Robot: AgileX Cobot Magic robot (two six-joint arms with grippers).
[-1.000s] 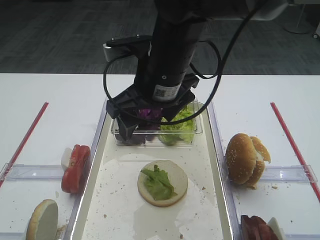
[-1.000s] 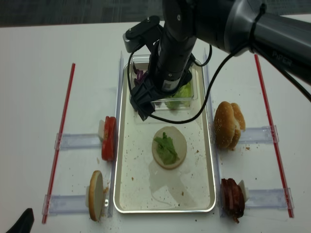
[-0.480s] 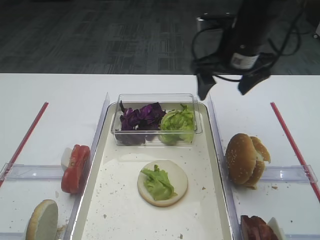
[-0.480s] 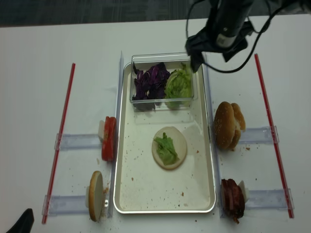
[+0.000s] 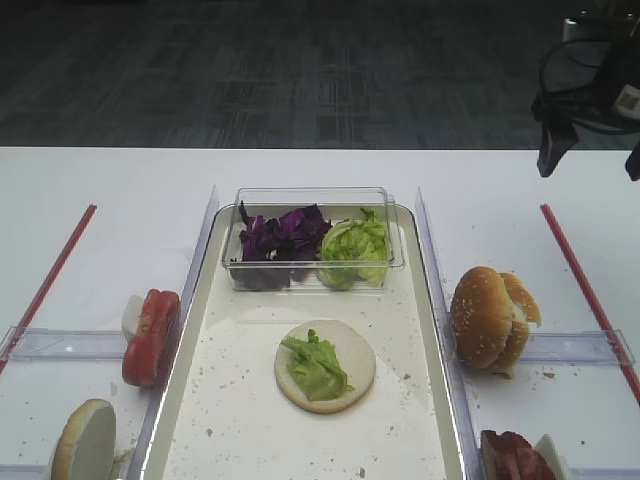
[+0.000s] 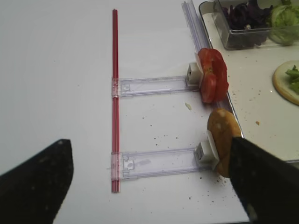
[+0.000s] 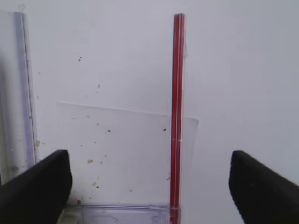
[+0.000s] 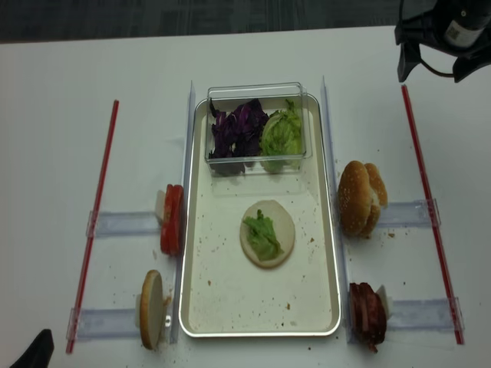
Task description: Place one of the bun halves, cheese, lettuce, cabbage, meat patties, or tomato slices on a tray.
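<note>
White table (image 5: 120, 190): right gripper (image 8: 436, 63) upper right, jaws wide apart, nothing held; left gripper (image 6: 149, 186) also spread, empty.

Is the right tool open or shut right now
Open. The right tool hangs above the table's far right corner with its two fingers spread wide apart, and nothing shows between them but the bare tabletop and a red strip.
</note>
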